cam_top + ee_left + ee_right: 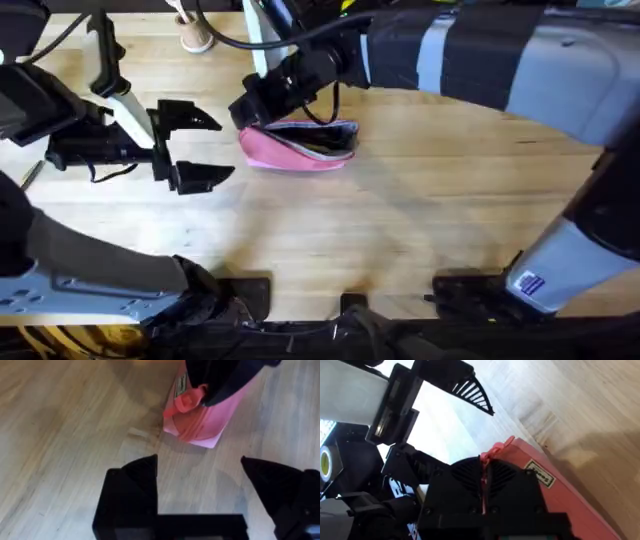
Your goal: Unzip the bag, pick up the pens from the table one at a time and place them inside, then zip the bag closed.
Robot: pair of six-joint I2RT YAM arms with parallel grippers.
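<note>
With its top seen gaping and a pen still lying out, the bag [298,146] on the table [420,220] is pinched at its pull tab [492,453] by the right gripper [250,108] for zipping, while the left gripper [198,146] is held apart beside it.

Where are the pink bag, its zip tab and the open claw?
bag [300,150]: overhead view, pink side.
zip tab [186,400]: left wrist view, tab's middle.
left gripper [195,146]: overhead view, gap between its spread fingers.

Left gripper [205,148] spread wide, right gripper [485,472] pinched closed
</note>
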